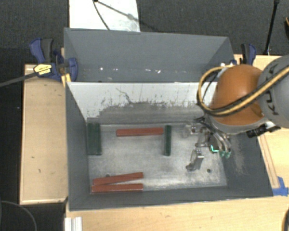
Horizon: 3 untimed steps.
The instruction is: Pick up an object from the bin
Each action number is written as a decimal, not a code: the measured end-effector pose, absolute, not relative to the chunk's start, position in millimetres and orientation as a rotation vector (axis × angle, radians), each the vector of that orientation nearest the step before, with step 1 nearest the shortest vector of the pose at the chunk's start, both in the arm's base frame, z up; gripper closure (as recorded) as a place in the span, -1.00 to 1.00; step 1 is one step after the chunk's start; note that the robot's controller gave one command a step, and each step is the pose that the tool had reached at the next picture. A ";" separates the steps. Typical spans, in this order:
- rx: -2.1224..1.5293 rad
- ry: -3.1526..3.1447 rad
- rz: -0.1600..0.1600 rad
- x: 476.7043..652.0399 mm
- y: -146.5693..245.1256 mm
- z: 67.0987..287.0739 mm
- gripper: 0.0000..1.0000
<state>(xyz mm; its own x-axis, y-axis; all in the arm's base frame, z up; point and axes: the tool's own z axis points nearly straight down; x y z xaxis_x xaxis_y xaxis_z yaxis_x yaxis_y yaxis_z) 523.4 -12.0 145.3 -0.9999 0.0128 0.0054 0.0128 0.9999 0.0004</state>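
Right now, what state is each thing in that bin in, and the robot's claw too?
gripper: lowered into the right part of the bin, touching no bar.
dark green block: lying flat at the left.
red bar: lying flat near the back.
thin green bar: lying by the red bar's right end.
two red bars: lying together at the front left.

Far left in the bin [144, 52] lies a dark green block [93, 138] — near the front, two reddish-brown bars [116, 187] touching.
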 end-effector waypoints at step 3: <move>-0.013 -3.148 -0.007 593.6 115.7 71.0 -1.00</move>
